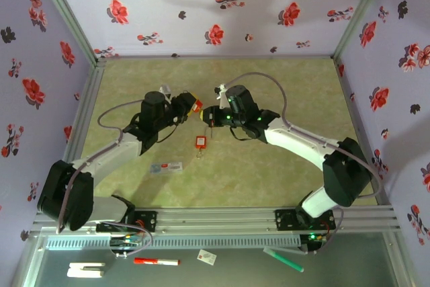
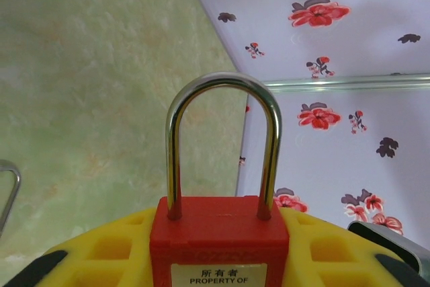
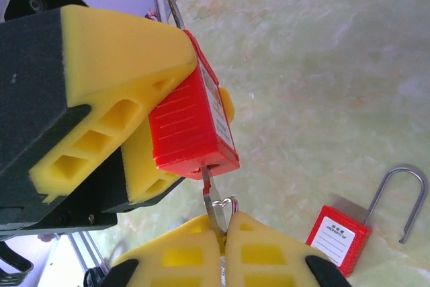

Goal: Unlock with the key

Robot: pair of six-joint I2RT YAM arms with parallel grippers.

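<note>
My left gripper (image 1: 191, 106) is shut on a red padlock (image 2: 218, 236), its yellow fingers (image 2: 101, 250) clamping the body on both sides, with the steel shackle (image 2: 222, 85) standing closed. Seen from the right wrist, that padlock (image 3: 191, 122) hangs above the table with the thin metal key (image 3: 213, 201) stuck into its bottom face. My right gripper (image 3: 225, 233) is shut on the key's bow, just below the lock. The two grippers meet over the middle of the table, the right gripper (image 1: 207, 115) beside the held padlock (image 1: 197, 105).
A second red padlock (image 1: 200, 142) lies on the green table under the grippers; its shackle (image 3: 403, 196) is open. A small card (image 1: 166, 166) lies near the left arm. Flowered walls (image 1: 222, 5) close in the table. Pens (image 1: 156, 261) lie in front of the bases.
</note>
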